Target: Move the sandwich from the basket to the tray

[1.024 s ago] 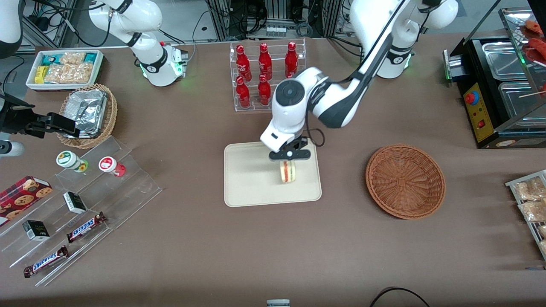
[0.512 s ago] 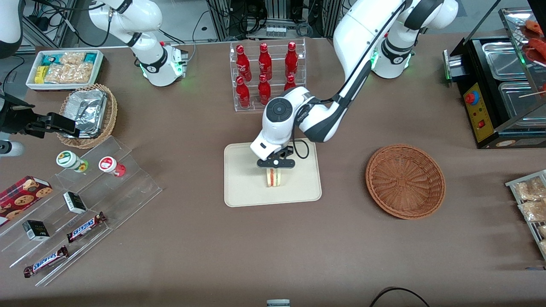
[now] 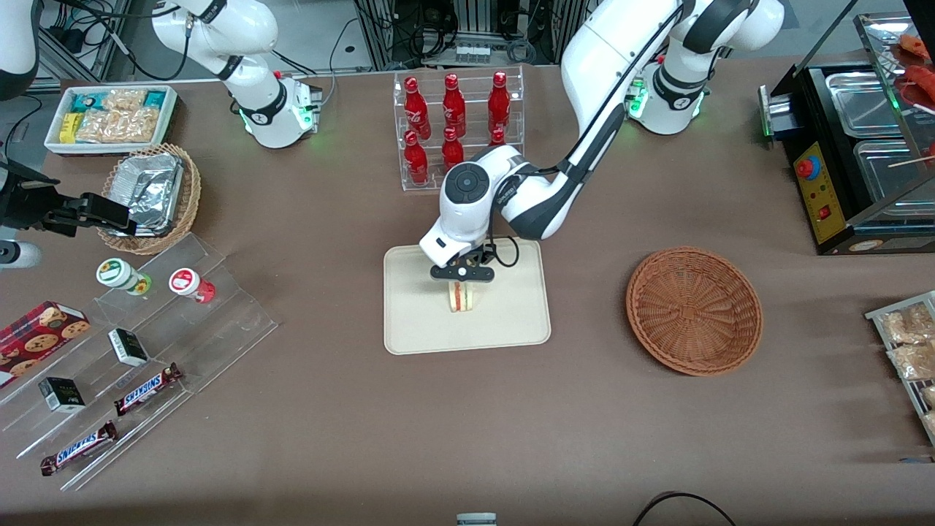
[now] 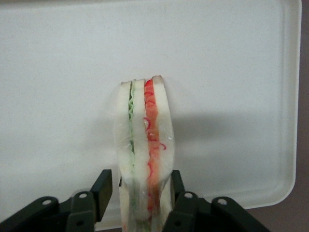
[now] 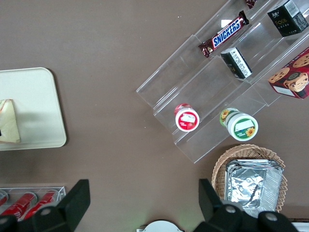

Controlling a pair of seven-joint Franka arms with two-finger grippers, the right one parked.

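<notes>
The sandwich [image 3: 460,297] stands on edge on the cream tray [image 3: 416,325], near its middle. My gripper [image 3: 460,280] is right above it, opening to let go of the sandwich. In the left wrist view the sandwich [image 4: 145,145] shows its white bread with green and red filling between the two black fingers [image 4: 107,183], over the tray [image 4: 217,48]. The right wrist view shows part of the sandwich [image 5: 8,123] on the tray [image 5: 38,96]. The reddish-brown wicker basket [image 3: 694,310] sits beside the tray, toward the working arm's end, with nothing in it.
A clear rack of red bottles [image 3: 456,124] stands farther from the front camera than the tray. A stepped acrylic shelf [image 3: 146,343] with snacks, a tan basket with a foil container [image 3: 150,193] and a white snack bin [image 3: 109,117] lie toward the parked arm's end.
My gripper has carried the sandwich from the tray's basket-side edge toward its middle and lowered it. The arm has folded in closer to the bottle rack.
</notes>
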